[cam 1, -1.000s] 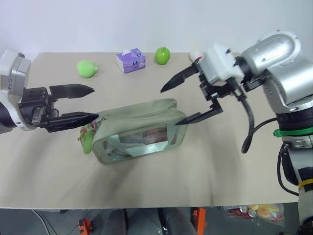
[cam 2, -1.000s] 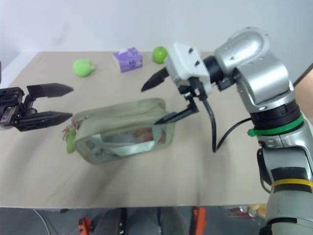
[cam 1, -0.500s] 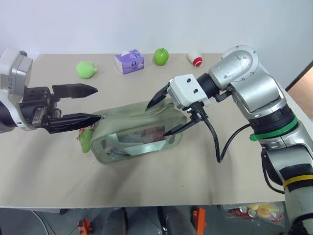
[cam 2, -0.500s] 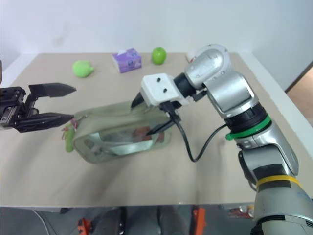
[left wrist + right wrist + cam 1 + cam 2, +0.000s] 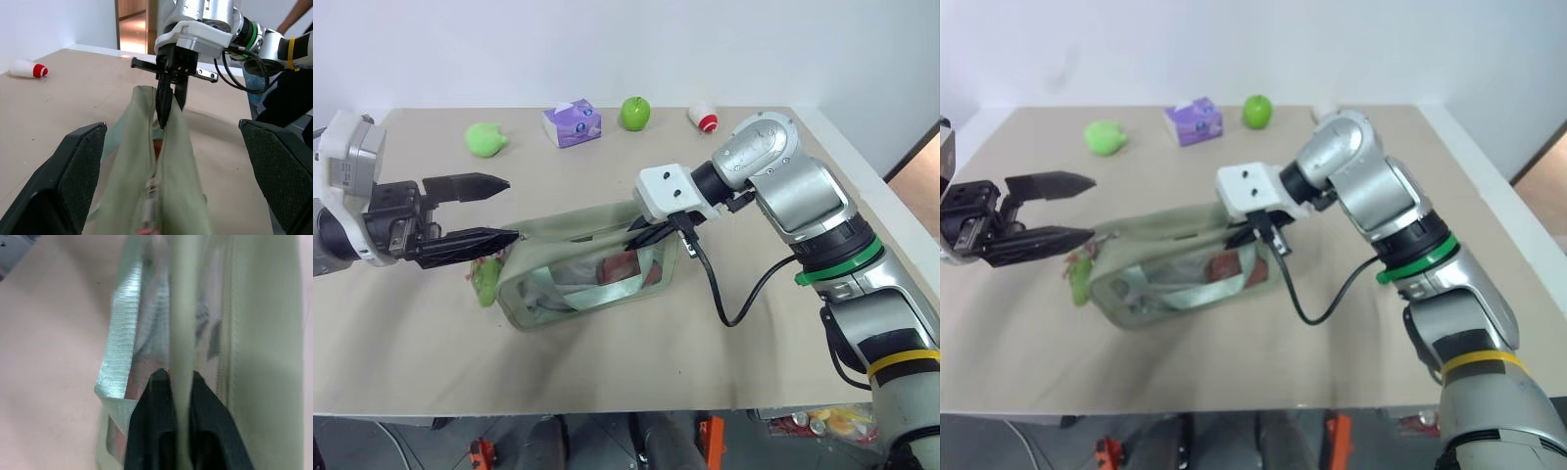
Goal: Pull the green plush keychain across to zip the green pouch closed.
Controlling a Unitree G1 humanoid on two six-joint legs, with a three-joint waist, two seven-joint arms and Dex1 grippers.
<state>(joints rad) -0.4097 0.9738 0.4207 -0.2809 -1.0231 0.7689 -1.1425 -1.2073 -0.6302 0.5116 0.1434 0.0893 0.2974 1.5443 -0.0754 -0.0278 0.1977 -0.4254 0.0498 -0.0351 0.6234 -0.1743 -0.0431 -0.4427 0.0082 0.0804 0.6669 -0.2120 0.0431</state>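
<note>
The green pouch (image 5: 578, 284) lies mid-table, its clear panel facing me and its top zipper gaping. The green plush keychain (image 5: 486, 281) hangs at the pouch's left end on a reddish cord. My left gripper (image 5: 509, 208) is open and level, its lower finger just above the keychain and touching nothing. In the left wrist view the pouch (image 5: 142, 161) runs away between my wide fingers (image 5: 83, 166). My right gripper (image 5: 636, 230) is shut on the pouch's top edge at its right end. The right wrist view shows the fabric rim (image 5: 182, 308) pinched between the fingertips.
Along the table's far side sit a light-green plush toy (image 5: 486, 138), a purple tissue box (image 5: 573, 123), a green apple (image 5: 637, 112) and a small white-and-red object (image 5: 705, 117). The table's front edge (image 5: 607, 411) runs well below the pouch.
My right gripper came down and left onto the pouch's right end and shut on its top edge. The left gripper stayed open in place.
</note>
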